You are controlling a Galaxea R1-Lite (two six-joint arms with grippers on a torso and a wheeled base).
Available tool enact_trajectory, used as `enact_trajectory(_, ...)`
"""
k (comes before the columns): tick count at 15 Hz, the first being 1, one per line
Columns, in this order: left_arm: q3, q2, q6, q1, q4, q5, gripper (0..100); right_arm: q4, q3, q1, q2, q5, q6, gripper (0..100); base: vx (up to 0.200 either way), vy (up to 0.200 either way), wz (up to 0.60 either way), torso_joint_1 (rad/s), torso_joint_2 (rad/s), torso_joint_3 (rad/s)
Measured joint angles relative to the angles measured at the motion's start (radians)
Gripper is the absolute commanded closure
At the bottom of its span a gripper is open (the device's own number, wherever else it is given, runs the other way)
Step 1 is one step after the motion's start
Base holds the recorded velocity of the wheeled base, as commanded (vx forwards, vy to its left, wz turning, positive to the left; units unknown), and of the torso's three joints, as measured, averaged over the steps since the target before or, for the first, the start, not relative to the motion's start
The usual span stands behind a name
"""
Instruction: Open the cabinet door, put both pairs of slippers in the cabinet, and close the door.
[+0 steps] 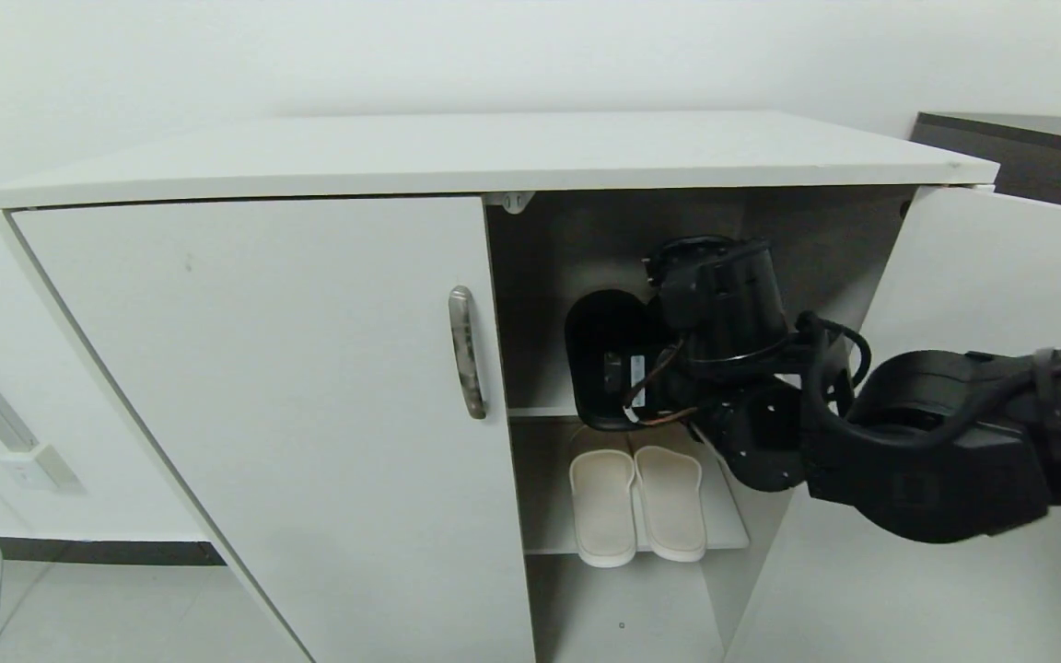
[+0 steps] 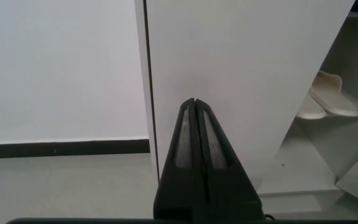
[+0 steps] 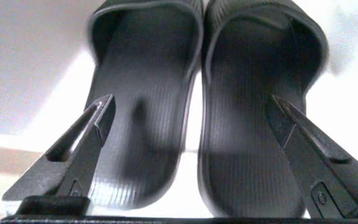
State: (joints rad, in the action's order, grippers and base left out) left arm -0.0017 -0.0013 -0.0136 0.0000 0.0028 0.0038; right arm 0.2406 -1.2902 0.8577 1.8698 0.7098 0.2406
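The black slippers (image 3: pixel 148 112) lie side by side on the cabinet's (image 1: pixel 494 152) upper shelf, with the right pincer (image 3: pixel 191 101) spread wide on either side of them. The white slippers (image 1: pixel 636 502) sit on the shelf below. The left pincer (image 2: pixel 194 102) is clenched, facing the cabinet's closed door (image 1: pixel 263 414).

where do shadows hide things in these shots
Head view: the upper bay is in shadow, black slippers barely stand out; white slippers below are well lit. Left wrist view: door evenly lit. Right wrist view: black slippers dark against a bright shelf.
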Motion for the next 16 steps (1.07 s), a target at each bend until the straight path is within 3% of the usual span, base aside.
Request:
enact_trajectory(2,0.000,0.000,0.000,0.000,0.000,0.000,100,0.060,0.097,0.027,-0.060,-0.001,-0.001,0,0.000,0.000,0.00,0.000,0.00,0.000)
enact_trajectory(3,0.000,0.000,0.000,0.000,0.000,0.000,100,0.088,0.148,0.041,-0.090,-0.002,-0.003,100,0.000,0.000,0.00,0.000,0.00,0.000)
enact_trajectory(9,0.000,0.000,0.002,0.000,0.000,-0.001,100,0.293,0.362,0.108,-0.182,-0.026,-0.004,100,0.000,0.000,0.00,0.000,0.00,0.000)
enact_trajectory(16,0.000,0.000,0.002,0.000,0.000,-0.001,100,0.313,0.412,0.114,-0.190,-0.038,-0.008,100,0.000,0.000,0.00,0.000,0.00,0.000)
